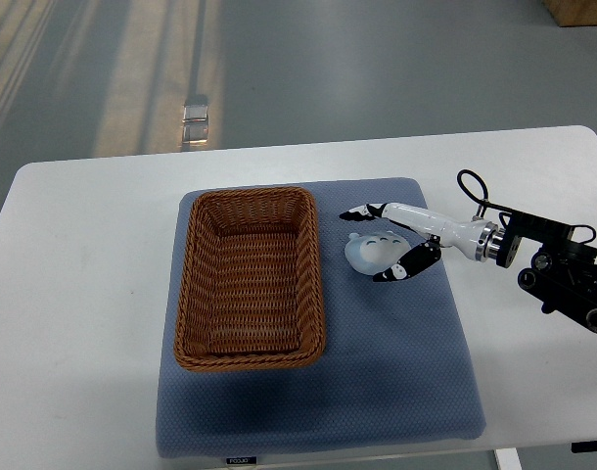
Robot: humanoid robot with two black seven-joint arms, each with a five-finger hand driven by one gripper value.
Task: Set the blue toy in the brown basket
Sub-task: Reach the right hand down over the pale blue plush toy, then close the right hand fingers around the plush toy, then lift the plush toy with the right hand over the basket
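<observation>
The right hand (382, 243) has its fingers apart around the blue toy (373, 252), which lies on the mat (396, 372) at 3 o'clock from the brown basket (250, 277). Contact is hard to see.

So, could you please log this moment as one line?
right hand: around blue toy on mat | brown basket: empty | left arm: out of view

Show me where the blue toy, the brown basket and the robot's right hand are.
blue toy (369, 254): top view, on its pale blue body.
brown basket (316, 284): top view, on its right rim.
right hand (374, 245): top view, midway between the fingertips either side of the toy.
</observation>
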